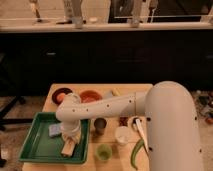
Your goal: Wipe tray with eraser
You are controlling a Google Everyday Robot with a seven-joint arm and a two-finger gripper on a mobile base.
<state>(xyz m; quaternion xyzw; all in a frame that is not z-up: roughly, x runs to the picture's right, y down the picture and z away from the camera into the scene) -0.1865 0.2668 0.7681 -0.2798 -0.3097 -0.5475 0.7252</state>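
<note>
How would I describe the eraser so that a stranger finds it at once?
Find the large green tray at the picture's left. Inside it, just left of the gripper, lies the eraser, a small blue-grey oblong block. The tan block beside it is the gripper's own fingers.

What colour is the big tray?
The tray is green, clearest in camera view. The gripper is down inside it.

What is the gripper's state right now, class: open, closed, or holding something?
Gripper: down inside the tray, just right of the eraser; it is closed.
</note>
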